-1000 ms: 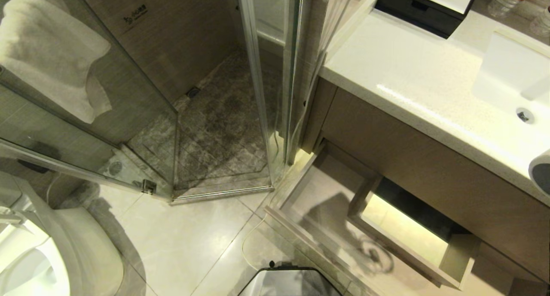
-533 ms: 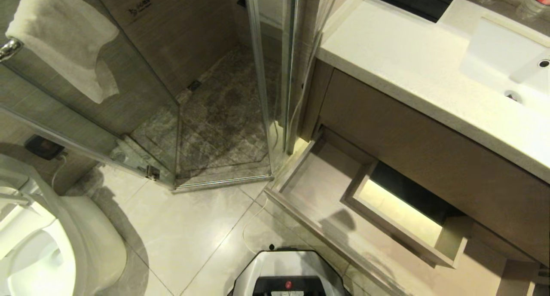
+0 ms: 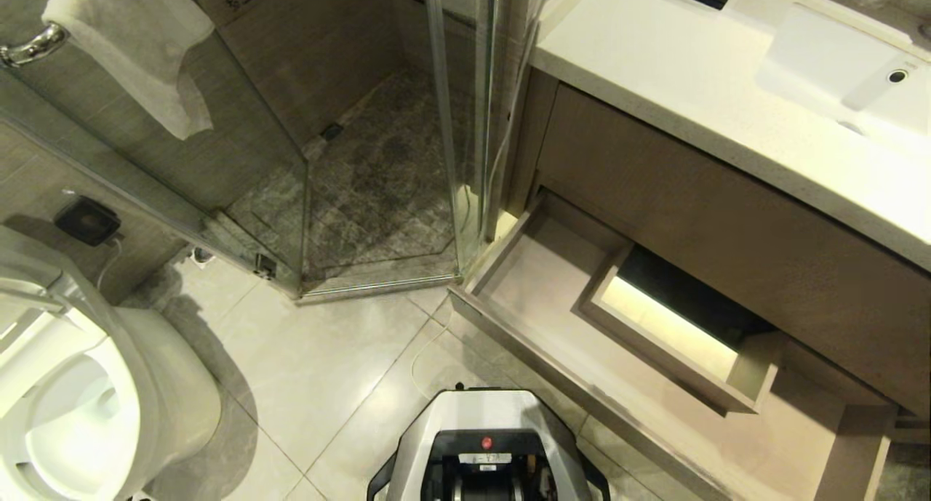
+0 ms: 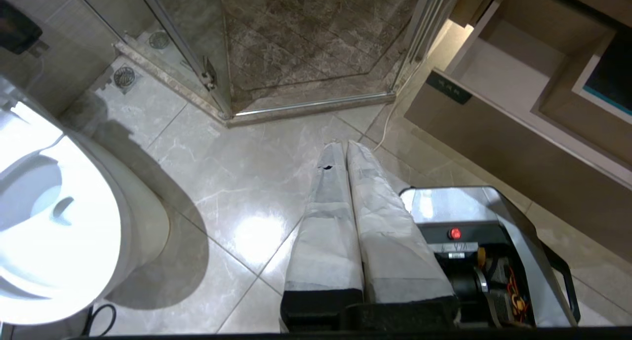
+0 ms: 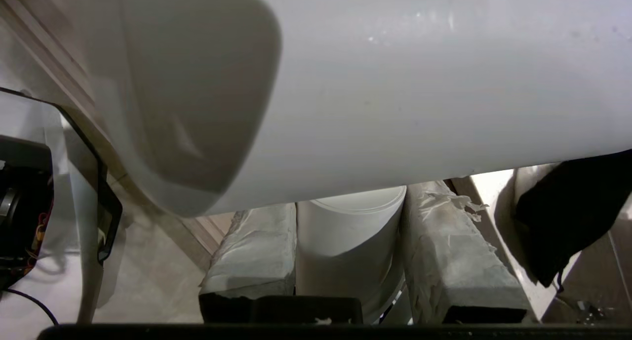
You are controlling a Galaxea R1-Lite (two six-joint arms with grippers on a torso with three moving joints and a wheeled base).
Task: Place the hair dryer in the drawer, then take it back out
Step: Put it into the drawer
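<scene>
The white hair dryer (image 5: 395,83) fills the right wrist view, its barrel lying across the top. My right gripper (image 5: 348,202) is shut on its white handle (image 5: 345,241), one taped finger on each side. Neither shows in the head view. The drawer (image 3: 553,381) stands pulled open under the vanity, its light wood floor bare, with the boxed cut-out (image 3: 669,334) at its back. In the left wrist view the drawer (image 4: 513,73) shows at the far corner. My left gripper (image 4: 344,145) hangs parked over the floor tiles, shut and holding nothing.
A toilet (image 3: 65,399) sits at the lower left. The glass shower enclosure (image 3: 378,159) stands ahead with a towel (image 3: 138,50) on its bar. The white countertop (image 3: 654,72) and sink (image 3: 836,65) lie above the drawer. My base (image 3: 484,443) is below.
The head camera has moved, so the whole scene has shifted. The dryer's grey end at the right edge has left the head view, and its shadow is gone from the drawer floor.
</scene>
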